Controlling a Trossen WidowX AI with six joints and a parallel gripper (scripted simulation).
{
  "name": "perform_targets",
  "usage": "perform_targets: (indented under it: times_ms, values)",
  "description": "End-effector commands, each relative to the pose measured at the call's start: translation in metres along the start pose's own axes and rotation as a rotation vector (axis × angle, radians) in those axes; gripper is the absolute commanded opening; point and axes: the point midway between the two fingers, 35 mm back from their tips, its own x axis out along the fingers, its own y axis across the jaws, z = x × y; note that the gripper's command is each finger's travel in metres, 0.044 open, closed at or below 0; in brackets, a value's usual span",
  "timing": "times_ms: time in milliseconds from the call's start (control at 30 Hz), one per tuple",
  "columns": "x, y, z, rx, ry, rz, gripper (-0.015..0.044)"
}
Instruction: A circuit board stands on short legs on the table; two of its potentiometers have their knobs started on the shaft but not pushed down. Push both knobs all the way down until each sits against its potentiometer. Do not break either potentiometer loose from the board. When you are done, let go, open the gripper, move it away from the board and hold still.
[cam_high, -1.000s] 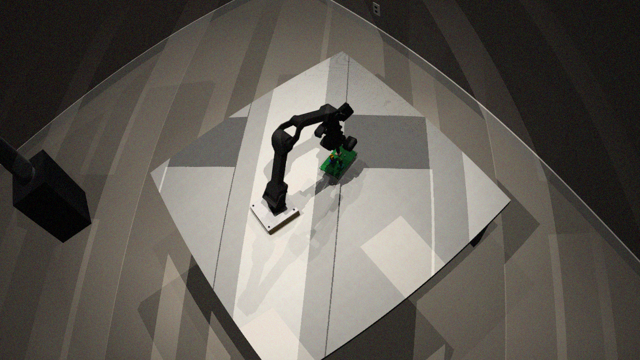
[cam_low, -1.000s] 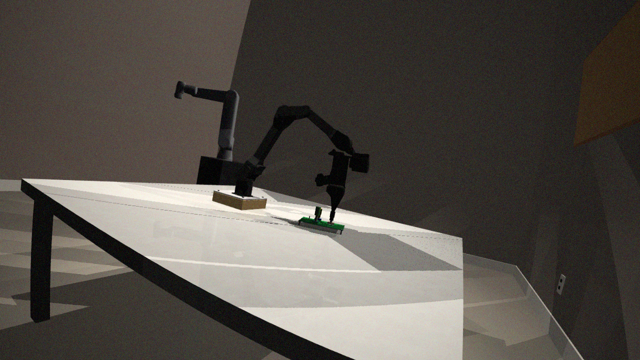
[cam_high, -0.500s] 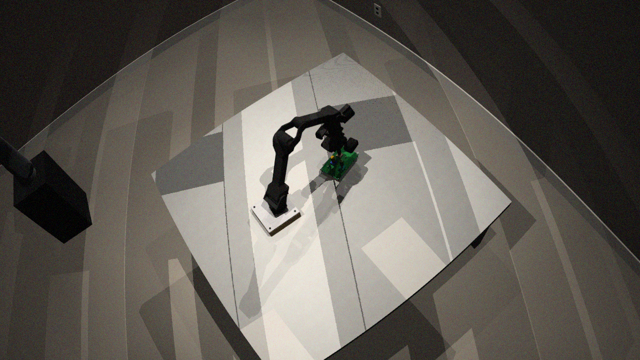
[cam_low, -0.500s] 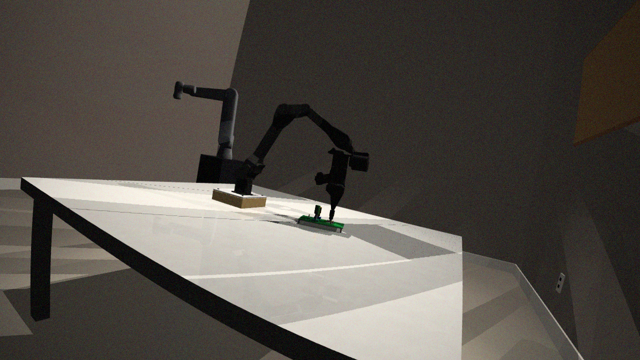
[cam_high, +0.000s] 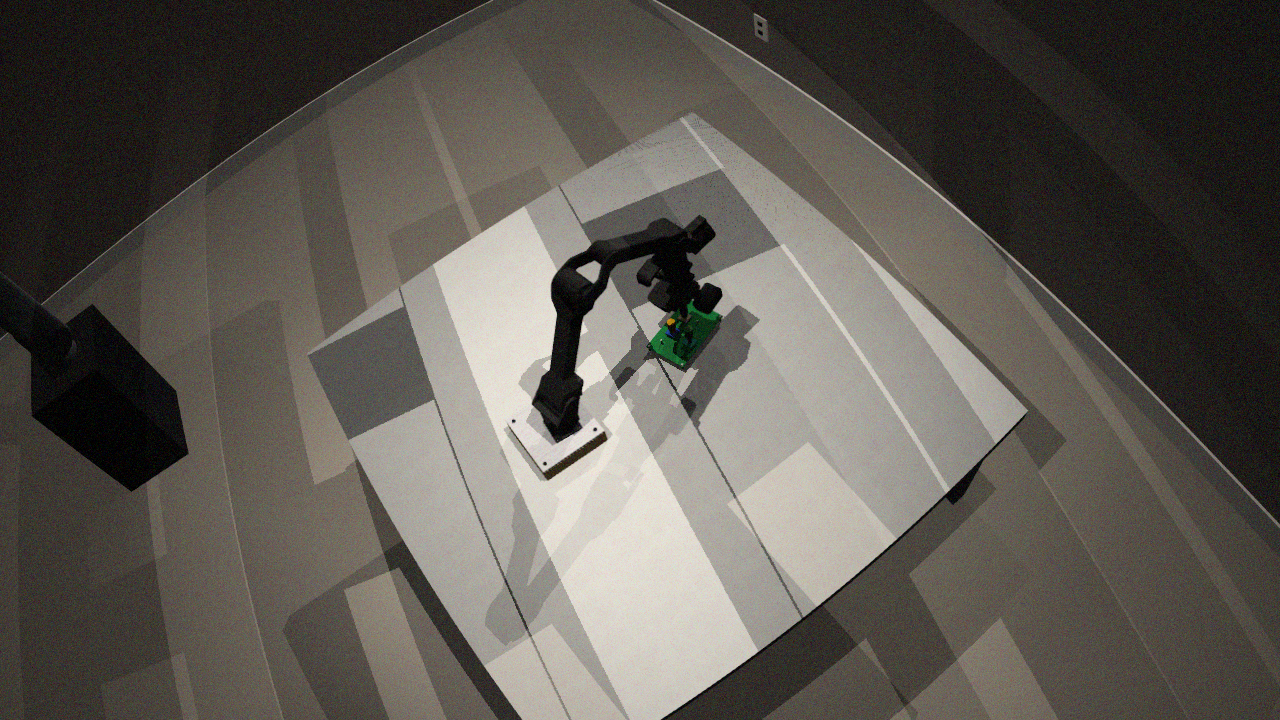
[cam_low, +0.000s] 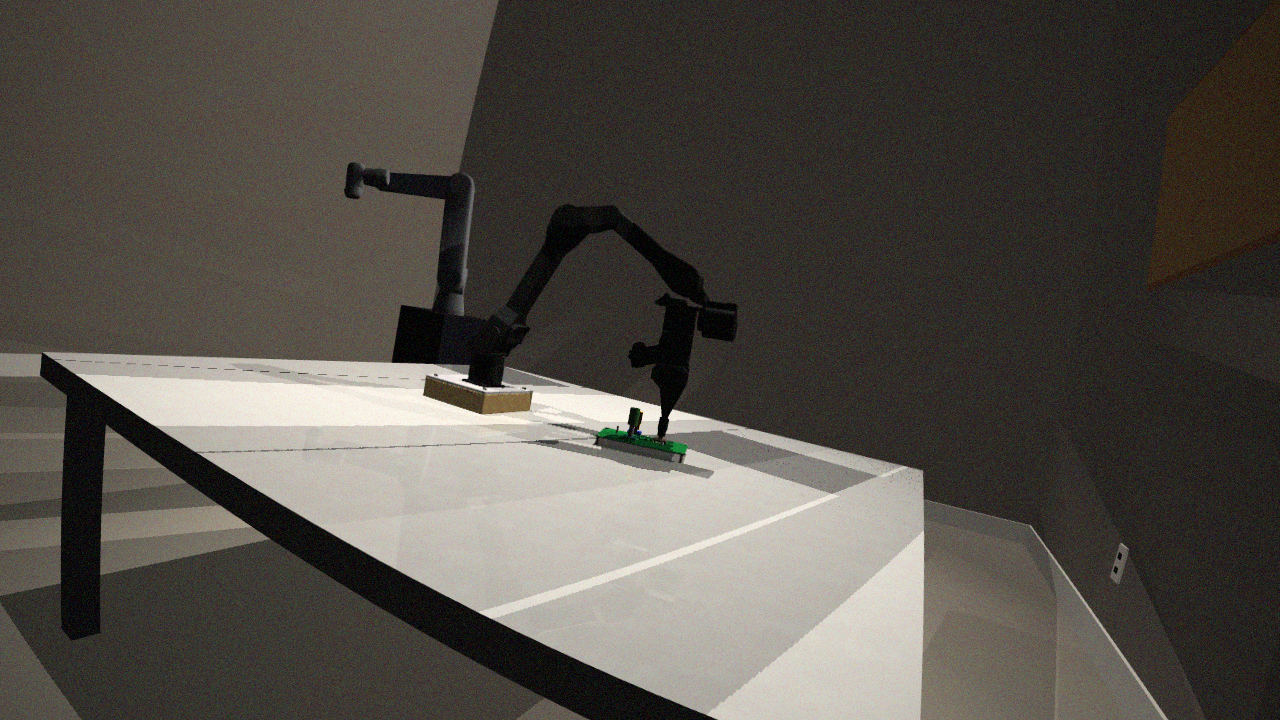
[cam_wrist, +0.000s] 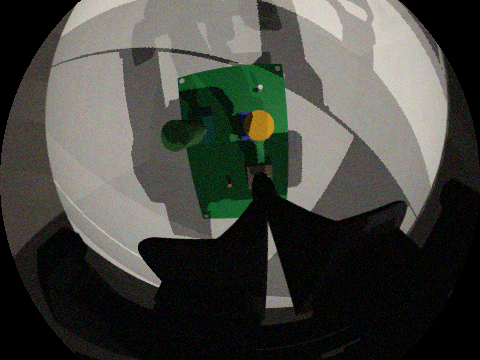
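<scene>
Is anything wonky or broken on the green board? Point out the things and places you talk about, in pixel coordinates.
Nothing looks broken. On the green board (cam_high: 663, 344) (cam_low: 617, 437) (cam_wrist: 240, 75), the green knob (cam_wrist: 183, 135) looks leaning in the wrist view, but that may be the camera's angle. The orange knob (cam_high: 670, 321) (cam_wrist: 259, 125) shows no damage.

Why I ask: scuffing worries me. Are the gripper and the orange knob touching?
Apart: in the wrist view, green board shows between gripper and orange knob.
</scene>
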Motion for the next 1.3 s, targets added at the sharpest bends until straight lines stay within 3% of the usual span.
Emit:
perform_targets:
  times_ms: [0, 1267]
  values:
    - [0.022, 0.000, -0.002, 0.001, -0.020, -0.008, 0.0000]
    - [-0.023, 0.000, -0.004, 0.001, -0.020, -0.008, 0.0000]
